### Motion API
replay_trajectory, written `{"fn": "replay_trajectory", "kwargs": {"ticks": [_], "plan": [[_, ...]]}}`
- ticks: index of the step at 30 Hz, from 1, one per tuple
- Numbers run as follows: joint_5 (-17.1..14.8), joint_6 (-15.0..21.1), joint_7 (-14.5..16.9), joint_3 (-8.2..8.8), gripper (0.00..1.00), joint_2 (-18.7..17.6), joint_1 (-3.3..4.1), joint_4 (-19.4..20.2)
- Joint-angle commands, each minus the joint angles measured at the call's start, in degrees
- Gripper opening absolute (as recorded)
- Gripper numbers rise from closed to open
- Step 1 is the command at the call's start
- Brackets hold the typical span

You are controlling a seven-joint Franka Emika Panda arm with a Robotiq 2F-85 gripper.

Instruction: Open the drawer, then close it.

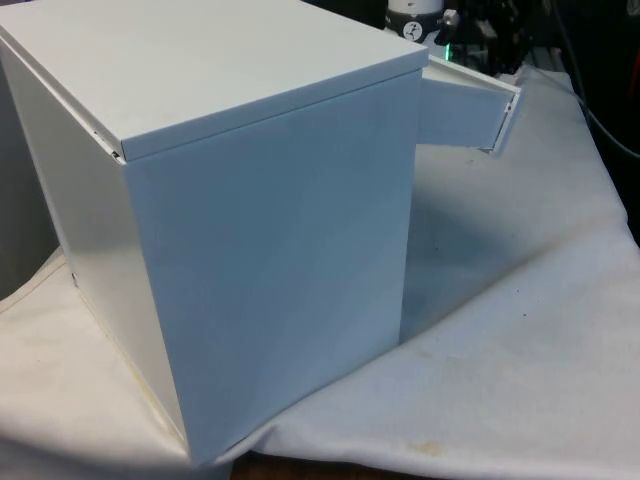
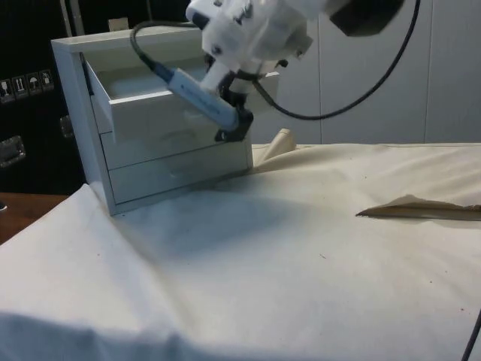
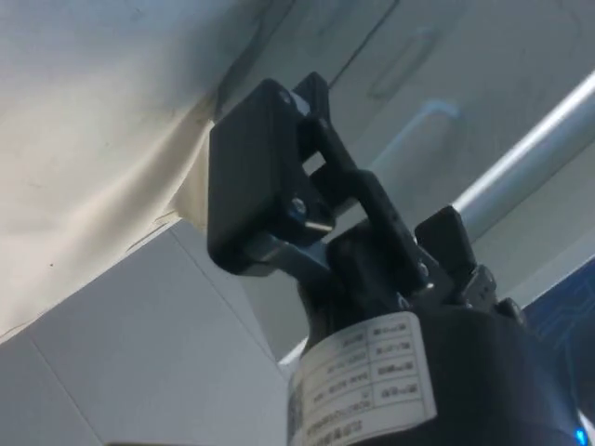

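Tool (image 2: 234, 128) sits low against the front of the white chest of drawers (image 2: 161, 120), just below the pulled-out top drawer (image 2: 139, 101); its fingers are wide apart. Top drawer is out and juts past the cabinet on the front view's right (image 1: 470, 115). Lower two drawer fronts look flush, chest standing on the cloth-covered table (image 2: 301, 256).

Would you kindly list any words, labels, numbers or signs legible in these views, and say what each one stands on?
No text can be read here.
White label on the gripper: printed lines, too blurred to read.
Small pictogram stickers on the dark cabinet behind the chest of drawers: symbols too small to make out.
The chest and white cloth carry no lettering.
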State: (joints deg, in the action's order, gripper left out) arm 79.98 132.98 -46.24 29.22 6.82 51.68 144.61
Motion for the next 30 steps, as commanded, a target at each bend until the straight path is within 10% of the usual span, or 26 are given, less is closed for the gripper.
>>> {"fn": "replay_trajectory", "kwargs": {"ticks": [1, 12, 30], "plan": [[0.0, 0.0, -0.74, -0.4, 1.0, -0.52, 0.0, 0.11], [0.34, 0.8, -6.07, -2.64, 0.98, -4.3, 0.0, 0.46], [0.46, 0.63, -6.02, -2.52, 0.03, -4.07, -0.11, 0.63]]}}
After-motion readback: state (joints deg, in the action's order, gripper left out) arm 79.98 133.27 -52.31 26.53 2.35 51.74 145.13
